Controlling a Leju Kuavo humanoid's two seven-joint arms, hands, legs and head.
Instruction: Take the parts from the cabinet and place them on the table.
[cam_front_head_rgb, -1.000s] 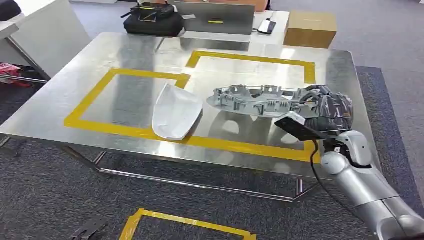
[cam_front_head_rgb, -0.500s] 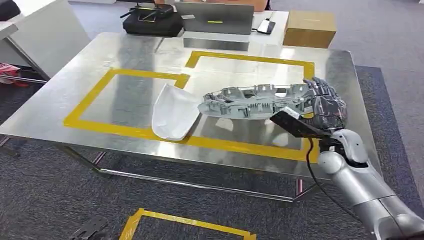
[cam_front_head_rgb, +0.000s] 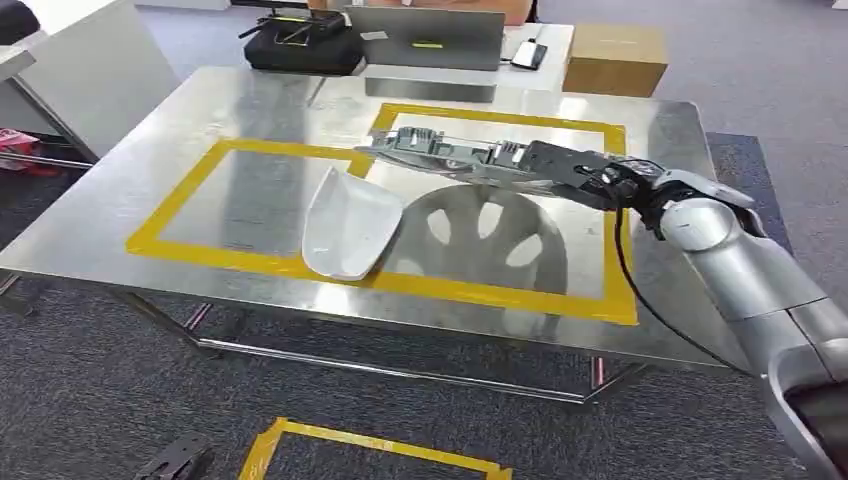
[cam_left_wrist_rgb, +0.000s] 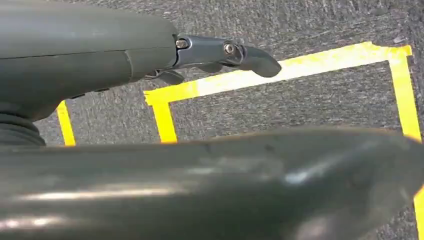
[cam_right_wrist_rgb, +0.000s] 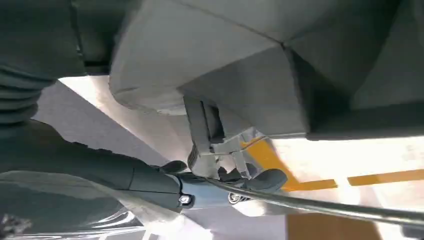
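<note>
A grey ribbed plastic wheel-cover part, round and openwork, hangs edge-on above the steel worktop, held level and clear of the surface, its spoked shadow cast on the metal directly beneath, inside the right-hand yellow-taped rectangle. Seen from the head camera the part's long line runs across the worktop, from the rim caught by the robot's right hand out toward the robot's left, its free end pointing at the gap between the two taped rectangles. The right hand has its fingers closed on the near rim; the right wrist view shows the rim's clips and ribs pinched against the dark fingers. The part therefore lies wholly to the left of that hand and reaches away from it, so setting it down looks like a matter of lowering it straight onto the shadowed patch, keeping the disc flat so the far end does not strike first. A white, smooth, shell-shaped plastic cover already rests on the worktop, across the yellow tape just beside the wheel cover's shadow; the free end of the held part passes near above its upper edge, the likeliest point of a bump. The left hand hangs over grey carpet with yellow floor tape, well apart from the worktop, fingers apart and holding nothing.
</note>
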